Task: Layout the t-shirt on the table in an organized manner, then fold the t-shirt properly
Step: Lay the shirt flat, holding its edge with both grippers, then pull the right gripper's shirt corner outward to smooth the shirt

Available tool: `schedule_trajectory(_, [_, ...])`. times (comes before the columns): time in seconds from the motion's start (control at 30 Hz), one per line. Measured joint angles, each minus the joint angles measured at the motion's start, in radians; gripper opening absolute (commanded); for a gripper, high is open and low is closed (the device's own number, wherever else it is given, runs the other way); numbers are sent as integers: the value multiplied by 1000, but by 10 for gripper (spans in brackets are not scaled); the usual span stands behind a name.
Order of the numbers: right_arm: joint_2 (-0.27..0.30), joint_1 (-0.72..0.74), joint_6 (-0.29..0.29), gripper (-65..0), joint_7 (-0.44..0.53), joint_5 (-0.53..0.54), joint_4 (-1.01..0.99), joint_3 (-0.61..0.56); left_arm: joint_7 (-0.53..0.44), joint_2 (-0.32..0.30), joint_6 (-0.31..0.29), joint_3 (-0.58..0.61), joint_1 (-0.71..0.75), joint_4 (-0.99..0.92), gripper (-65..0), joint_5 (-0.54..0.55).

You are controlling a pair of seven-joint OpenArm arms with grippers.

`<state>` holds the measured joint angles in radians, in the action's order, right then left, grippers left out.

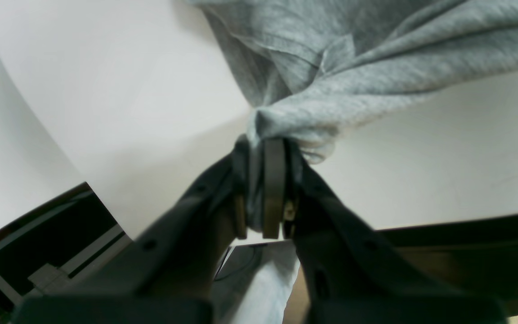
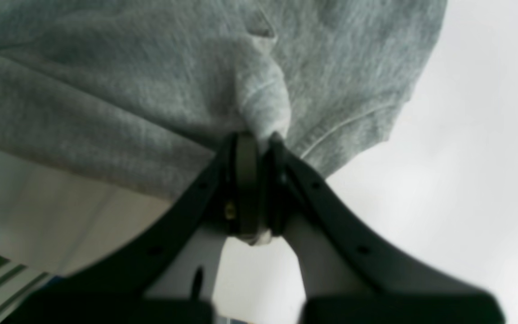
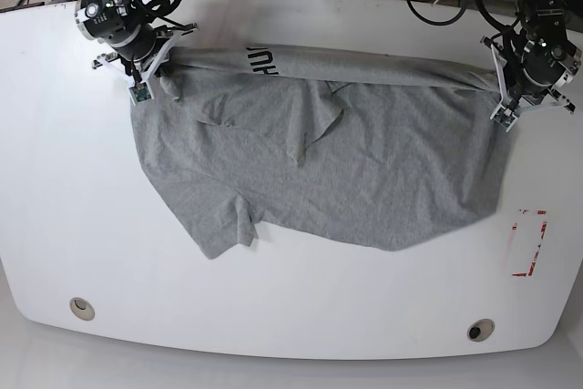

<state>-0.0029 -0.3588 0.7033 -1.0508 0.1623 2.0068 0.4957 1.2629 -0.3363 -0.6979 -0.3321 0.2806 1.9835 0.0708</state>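
On the left of the base view we see the right end effector (image 3: 144, 90) clamped on one corner of the t-shirt (image 3: 364, 170), near the far left part of the tabletop (image 3: 291, 325). Its wrist view shows the jaws pressed together on a bunched fold of grey cloth (image 2: 263, 108); the cloth fills most of that picture and hides much of the tabletop beneath.

The t-shirt lies stretched across the middle of the tabletop, rumpled, with a sleeve pointing toward the near edge. Along its far edge, black lettering (image 3: 260, 59) is folded over, so we can read only a few strokes.

On the right, the left end effector (image 3: 503, 116) grips the opposite corner; its wrist view shows closed jaws pinching a twisted wad of fabric (image 1: 286, 121). A red tape mark (image 3: 528, 243) sits near the right edge, and two round holes (image 3: 480, 329) lie along the near edge.
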Motion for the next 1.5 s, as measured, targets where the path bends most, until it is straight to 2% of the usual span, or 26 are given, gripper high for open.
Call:
schedule_trajectory(0.1, [0, -9, -3, -610, 0, 0, 0, 0, 0, 0, 0, 0, -1, 0, -650, 0])
schedule_trajectory(0.2, [0, -19, -3, -509, 2, 0, 0, 0, -4, 0, 0, 0, -1, 0, -650, -1])
schedule_trajectory(0.33, [0, -28, -3, -330, 0, -1, 0, 0, -4, 0, 0, 0, -1, 0, -650, -2])
schedule_trajectory(0.4, [0, -30, -3, -270, -1, -2, 0, 1, -4, 0, 0, 0, -1, 0, -650, -4])
schedule_trajectory(0.5, [-2, -26, -3, -217, 0, 0, 0, 1, -3, 0, 0, 0, -1, 0, -650, -7])
schedule_trajectory(0.87, [-23, 28, -4, -205, -1, -1, 0, -5, -3, 0, 0, 0, -4, 0, -650, -10])
schedule_trajectory(1.3, [-66, 186, -3, -198, 0, 2, -74, -16, -3, 0, 0, 0, -6, 0, -650, -11])
schedule_trajectory(1.5, [-53, 202, -6, -198, 0, -6, -134, -90, -3, 0, 0, 0, -6, 0, -650, -11])
